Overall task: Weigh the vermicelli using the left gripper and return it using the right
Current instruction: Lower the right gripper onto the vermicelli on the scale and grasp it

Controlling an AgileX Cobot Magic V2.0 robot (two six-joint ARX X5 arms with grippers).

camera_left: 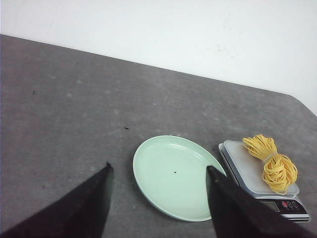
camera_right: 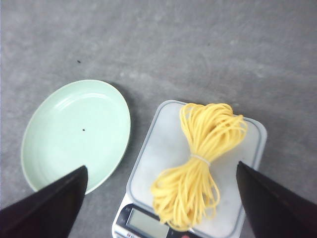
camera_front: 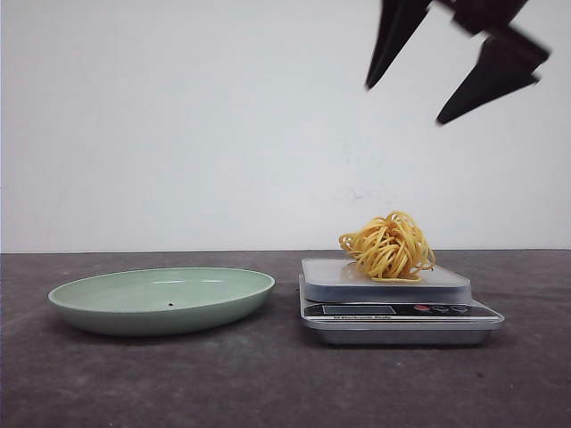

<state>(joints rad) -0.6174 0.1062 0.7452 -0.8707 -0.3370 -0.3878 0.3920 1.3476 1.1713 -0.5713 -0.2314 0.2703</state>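
Note:
A tied bundle of yellow vermicelli (camera_front: pixel 388 245) lies on the platform of a silver kitchen scale (camera_front: pixel 357 278). My right gripper (camera_front: pixel 403 104) is open and empty, hanging high above the scale. In the right wrist view (camera_right: pixel 161 166) its black fingers stand wide on either side of the vermicelli (camera_right: pixel 200 163) and the scale (camera_right: pixel 156 144) below. My left gripper (camera_left: pixel 158 166) is open and empty, held high over the table. It is out of the front view. It looks down on the vermicelli (camera_left: pixel 275 163) and the scale (camera_left: pixel 237 166).
An empty pale green plate (camera_front: pixel 161 299) sits on the dark grey table to the left of the scale, with a small dark speck in it. It also shows in the left wrist view (camera_left: pixel 173 173) and the right wrist view (camera_right: pixel 74 129). A white wall stands behind.

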